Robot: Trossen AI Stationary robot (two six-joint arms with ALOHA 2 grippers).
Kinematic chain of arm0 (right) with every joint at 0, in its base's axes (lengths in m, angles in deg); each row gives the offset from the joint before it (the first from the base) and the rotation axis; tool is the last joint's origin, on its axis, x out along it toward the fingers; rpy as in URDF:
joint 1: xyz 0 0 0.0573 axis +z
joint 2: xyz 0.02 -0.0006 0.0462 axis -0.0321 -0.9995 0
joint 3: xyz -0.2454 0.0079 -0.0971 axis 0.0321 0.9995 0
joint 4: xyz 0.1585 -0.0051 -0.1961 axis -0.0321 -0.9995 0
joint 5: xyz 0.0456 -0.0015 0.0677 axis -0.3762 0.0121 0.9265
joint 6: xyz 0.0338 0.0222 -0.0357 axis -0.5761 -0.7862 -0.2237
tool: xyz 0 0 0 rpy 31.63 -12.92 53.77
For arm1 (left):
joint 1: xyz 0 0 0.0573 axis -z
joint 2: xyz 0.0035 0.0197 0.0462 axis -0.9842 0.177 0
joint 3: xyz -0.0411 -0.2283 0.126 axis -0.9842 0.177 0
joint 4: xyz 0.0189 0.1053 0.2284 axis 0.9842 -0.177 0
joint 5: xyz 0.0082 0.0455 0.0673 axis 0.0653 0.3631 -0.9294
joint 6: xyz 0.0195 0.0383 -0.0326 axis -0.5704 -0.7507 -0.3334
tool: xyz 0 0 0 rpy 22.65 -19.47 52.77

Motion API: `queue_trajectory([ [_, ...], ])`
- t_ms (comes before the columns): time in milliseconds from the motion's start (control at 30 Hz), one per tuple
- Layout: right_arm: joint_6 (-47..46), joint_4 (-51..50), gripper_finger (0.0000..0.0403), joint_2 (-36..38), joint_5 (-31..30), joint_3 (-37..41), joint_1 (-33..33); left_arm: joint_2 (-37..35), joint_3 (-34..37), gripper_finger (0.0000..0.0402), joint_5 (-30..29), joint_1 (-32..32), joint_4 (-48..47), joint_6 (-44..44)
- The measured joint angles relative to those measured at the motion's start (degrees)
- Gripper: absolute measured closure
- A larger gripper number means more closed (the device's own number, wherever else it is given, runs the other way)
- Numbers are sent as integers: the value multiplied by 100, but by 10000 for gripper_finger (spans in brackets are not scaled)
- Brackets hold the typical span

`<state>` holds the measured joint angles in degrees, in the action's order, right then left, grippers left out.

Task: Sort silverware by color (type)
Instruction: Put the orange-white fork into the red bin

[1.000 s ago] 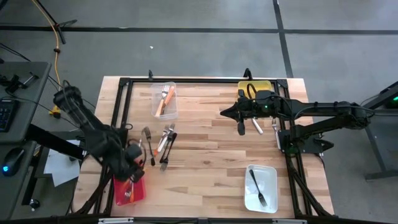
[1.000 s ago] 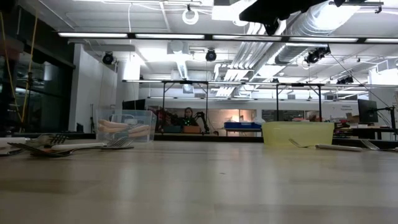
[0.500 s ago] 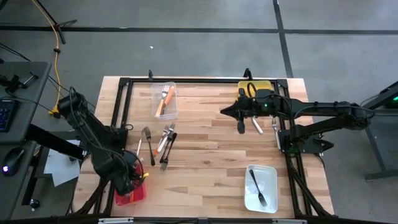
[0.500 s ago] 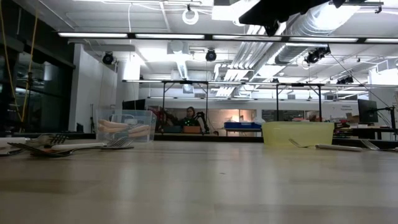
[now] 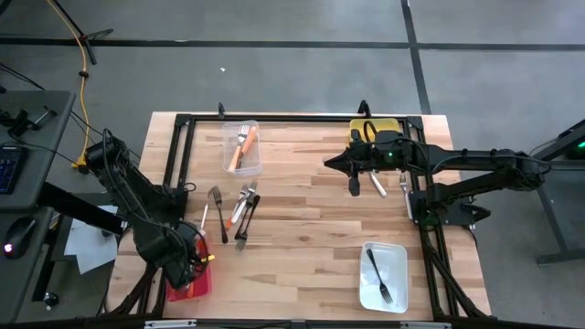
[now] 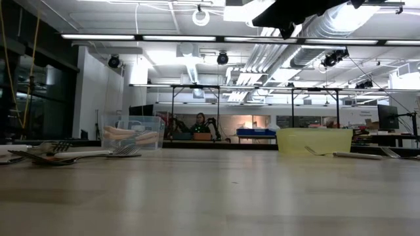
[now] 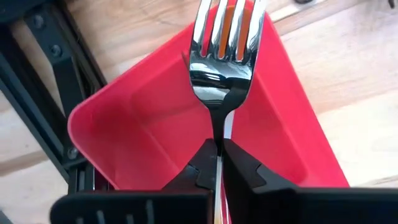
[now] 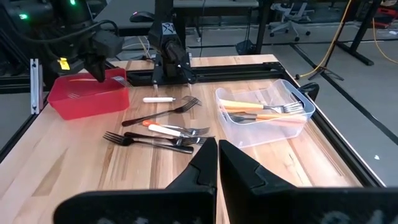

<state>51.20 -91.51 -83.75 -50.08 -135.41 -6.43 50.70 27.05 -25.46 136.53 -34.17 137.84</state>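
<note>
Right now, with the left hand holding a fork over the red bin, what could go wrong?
1. The left hand pinches the fork by its thin handle only. It may swing or slip before release.
2. The hand is low over the red bin. It could bump the wall and push the bin toward the table edge.
3. The forks in the middle overlap, so the next pick may lift two.

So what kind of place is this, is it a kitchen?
Probably not a kitchen. It looks like a robotics lab or workshop: a big hall with ceiling ducts and strip lights, rolling office chairs behind, and a wooden table in a black frame, with two robot arms mounted at its sides.
</note>
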Motion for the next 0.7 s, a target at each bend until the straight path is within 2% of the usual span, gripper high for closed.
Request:
queue_trajectory([
  [267,-33,-36,403,0,0,0,0,83,12,391,-409,1,16,-241],
  [467,-55,-41,403,-2,0,2,0,262,16,381,-202,3,98,-244],
  [700,-57,-56,403,-2,0,2,0,260,17,340,-197,9,151,-246],
])
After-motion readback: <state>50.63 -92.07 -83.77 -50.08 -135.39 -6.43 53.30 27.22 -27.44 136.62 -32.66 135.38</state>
